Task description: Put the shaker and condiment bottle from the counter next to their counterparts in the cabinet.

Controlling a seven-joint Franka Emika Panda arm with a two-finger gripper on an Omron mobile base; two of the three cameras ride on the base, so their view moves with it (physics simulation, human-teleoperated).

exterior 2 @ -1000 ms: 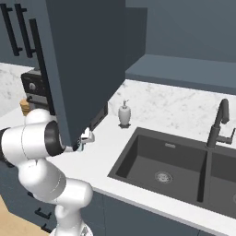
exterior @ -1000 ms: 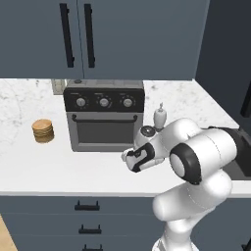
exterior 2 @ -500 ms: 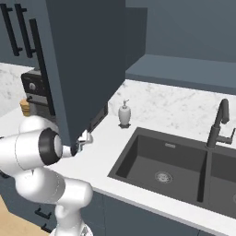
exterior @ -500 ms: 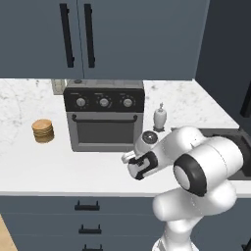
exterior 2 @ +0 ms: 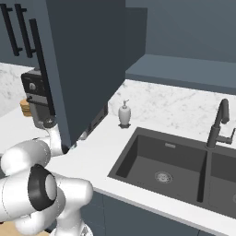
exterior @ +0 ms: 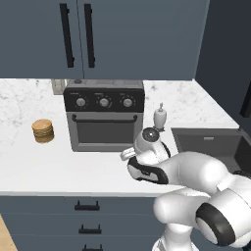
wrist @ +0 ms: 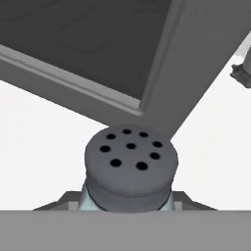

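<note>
Grey-capped and pierced with holes, the shaker is sitting close under the hand camera, low over the white marble counter in front of the toaster oven. The gripper is pinching narrowly on it, so the first pickup seems to be in hand. Next, a straight lift is needed, then a carry up into the cabinet.

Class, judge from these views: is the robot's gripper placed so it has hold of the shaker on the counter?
Probably yes. In the hand view the shaker with its dark holed cap sits right between the gripper fingertips, which look shut on it.
</note>
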